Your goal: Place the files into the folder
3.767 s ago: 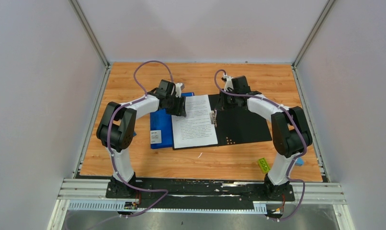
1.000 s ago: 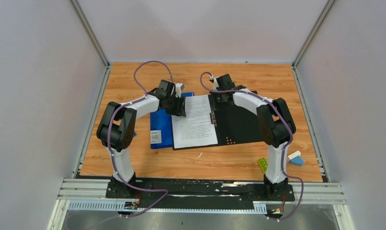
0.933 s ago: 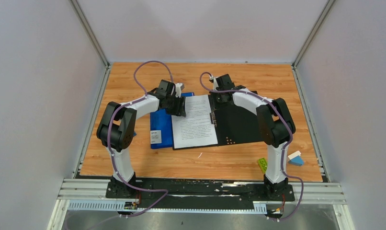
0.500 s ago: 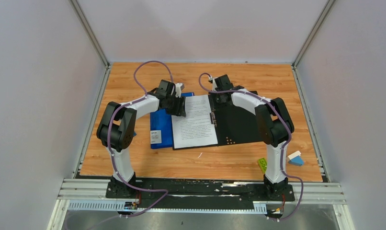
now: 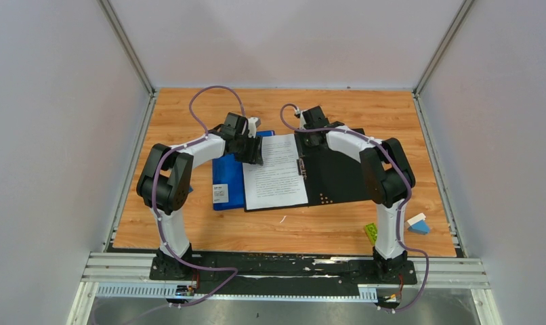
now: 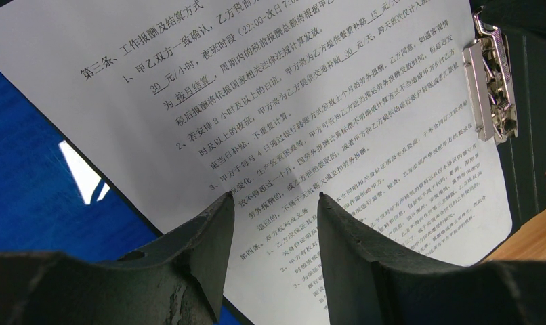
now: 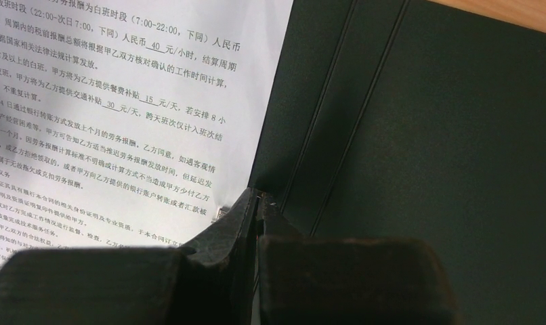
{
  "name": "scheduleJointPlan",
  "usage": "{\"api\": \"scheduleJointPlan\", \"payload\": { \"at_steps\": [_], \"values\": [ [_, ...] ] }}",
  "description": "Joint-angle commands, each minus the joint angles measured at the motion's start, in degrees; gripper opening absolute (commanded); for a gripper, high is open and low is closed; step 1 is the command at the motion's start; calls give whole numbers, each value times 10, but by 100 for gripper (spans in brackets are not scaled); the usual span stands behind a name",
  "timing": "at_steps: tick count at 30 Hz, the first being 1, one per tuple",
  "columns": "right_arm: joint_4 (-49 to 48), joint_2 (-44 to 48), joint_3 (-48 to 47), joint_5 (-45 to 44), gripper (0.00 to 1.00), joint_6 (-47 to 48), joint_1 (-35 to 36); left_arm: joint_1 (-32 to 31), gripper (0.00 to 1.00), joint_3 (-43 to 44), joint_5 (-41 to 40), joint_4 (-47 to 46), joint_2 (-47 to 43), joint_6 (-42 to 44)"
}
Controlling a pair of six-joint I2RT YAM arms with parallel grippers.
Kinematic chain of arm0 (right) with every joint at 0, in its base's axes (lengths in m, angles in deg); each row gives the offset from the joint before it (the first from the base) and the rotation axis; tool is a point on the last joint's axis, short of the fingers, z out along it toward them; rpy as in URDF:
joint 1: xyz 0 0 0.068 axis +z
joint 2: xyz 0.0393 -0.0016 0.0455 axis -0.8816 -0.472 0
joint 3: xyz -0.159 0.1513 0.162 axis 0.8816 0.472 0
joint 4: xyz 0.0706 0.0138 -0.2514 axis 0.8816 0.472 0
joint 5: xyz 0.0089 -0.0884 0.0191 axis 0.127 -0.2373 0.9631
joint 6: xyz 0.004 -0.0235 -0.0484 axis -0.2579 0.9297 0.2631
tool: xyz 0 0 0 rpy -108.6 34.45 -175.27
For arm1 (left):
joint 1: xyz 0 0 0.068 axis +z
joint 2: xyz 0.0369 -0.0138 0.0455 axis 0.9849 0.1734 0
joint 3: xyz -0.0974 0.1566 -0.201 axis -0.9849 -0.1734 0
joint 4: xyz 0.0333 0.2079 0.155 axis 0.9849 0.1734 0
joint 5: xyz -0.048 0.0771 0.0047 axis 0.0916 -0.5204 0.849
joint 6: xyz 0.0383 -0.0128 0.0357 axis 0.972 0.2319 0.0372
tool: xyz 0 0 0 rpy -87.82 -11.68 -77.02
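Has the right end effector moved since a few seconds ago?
Yes. The right end effector moved down to the black folder, ending at the right edge of the printed sheet.

folder (image 5: 345, 183) far end: 2 arms (image 5: 206, 145) overhead | right half: bare | spine: clip (image 6: 492, 88)

Looking down along the pincer (image 7: 257, 198): showing fingers (image 7: 223, 233) pressed together, no visible gap. Sitting with tips right at the edge of the files (image 7: 121, 101), white printed page lying on the dark folder (image 7: 426, 149), beside its spine creases. Catching a small shiny bit just left of the tips, unclear what. Glimpsing wooden bench (image 7: 521, 8) top right.
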Motion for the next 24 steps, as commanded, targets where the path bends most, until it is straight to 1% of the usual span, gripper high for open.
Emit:
{"api": "scheduleJointPlan", "payload": {
  "at_steps": [1,5,8,12,16,24],
  "values": [
    [6,-40,24,-56,1,6,4,-2,56,-1,-4,-3,6,6],
    [6,-33,32,-67,0,2,4,-2,56,-2,-5,-2,5,6],
    [-2,-21,42,-96,0,-3,4,-2,56,-1,-9,1,6,6],
    [-17,-7,53,-103,1,-10,4,-2,56,0,-10,2,9,5],
    [-28,12,64,-104,3,-16,4,-2,56,1,-11,5,9,6],
    [-16,36,49,-112,7,-22,4,-2,56,7,-8,6,8,3]
  ]
}}
